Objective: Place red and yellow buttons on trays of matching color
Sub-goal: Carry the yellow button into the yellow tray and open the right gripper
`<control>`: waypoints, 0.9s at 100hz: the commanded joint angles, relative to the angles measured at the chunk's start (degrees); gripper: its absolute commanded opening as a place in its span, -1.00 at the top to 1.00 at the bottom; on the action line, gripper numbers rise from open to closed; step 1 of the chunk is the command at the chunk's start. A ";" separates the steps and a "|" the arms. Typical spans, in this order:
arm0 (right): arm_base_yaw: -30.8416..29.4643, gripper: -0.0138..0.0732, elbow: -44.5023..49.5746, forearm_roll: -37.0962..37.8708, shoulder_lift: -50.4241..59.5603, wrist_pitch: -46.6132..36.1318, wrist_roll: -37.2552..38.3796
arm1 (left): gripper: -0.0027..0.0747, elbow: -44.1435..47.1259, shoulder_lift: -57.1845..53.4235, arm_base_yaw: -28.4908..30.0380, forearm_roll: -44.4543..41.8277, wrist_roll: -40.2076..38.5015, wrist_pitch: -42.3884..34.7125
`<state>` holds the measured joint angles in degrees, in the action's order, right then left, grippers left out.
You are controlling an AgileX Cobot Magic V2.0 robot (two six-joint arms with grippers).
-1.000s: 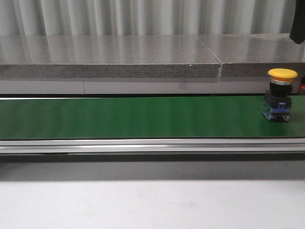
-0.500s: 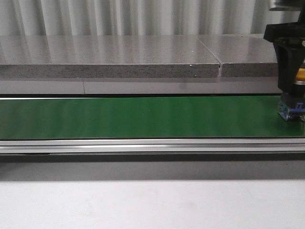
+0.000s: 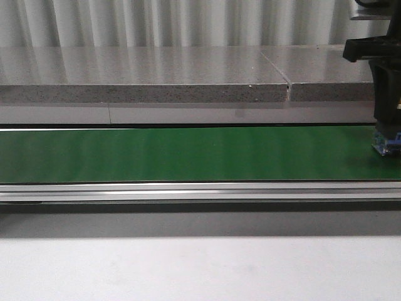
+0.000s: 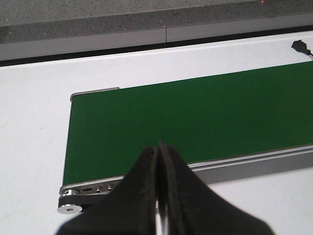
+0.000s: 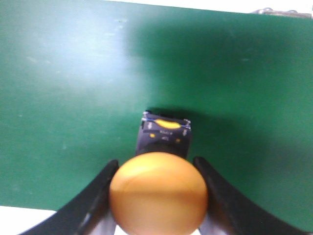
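Note:
The yellow button, a yellow cap on a black body with a blue base, stands on the green conveyor belt at its far right. My right gripper has come down over it from above. In the right wrist view its black fingers press against both sides of the cap, shut on it. My left gripper is shut and empty above the near edge of the belt's left end; it does not show in the front view. The red button and the trays are out of view.
A grey stone ledge runs behind the belt, with a seam towards the right. The belt's aluminium rail lies in front, then the white tabletop. A black cable end lies beyond the belt.
My right gripper came down from the upper right onto the yellow button and now covers all but its blue base. The button has drifted right along the belt.

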<state>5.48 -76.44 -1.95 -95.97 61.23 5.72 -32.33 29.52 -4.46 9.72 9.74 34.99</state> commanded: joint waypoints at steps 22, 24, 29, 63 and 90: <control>-4.66 0.23 -1.76 0.81 8.10 2.73 1.57 | 0.98 -1.57 0.21 -0.42 0.96 0.04 -4.17; -5.19 0.23 -1.76 0.90 8.51 3.02 1.57 | 0.98 -1.57 0.21 -0.42 0.96 0.04 -4.17; -6.61 0.23 -1.76 1.10 9.55 3.53 1.57 | 0.98 -1.57 0.21 -0.42 0.96 0.04 -4.17; -19.52 0.23 -1.76 1.95 17.10 7.40 2.57 | 0.98 -1.57 0.21 -0.42 0.96 0.04 -4.17; -32.50 0.23 -1.63 4.22 18.83 8.07 2.57 | 0.98 -1.57 0.21 -0.42 0.96 0.04 -4.17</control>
<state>-23.40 -76.44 0.87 -79.29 70.47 8.34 -32.33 29.52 -4.46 9.72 9.74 34.99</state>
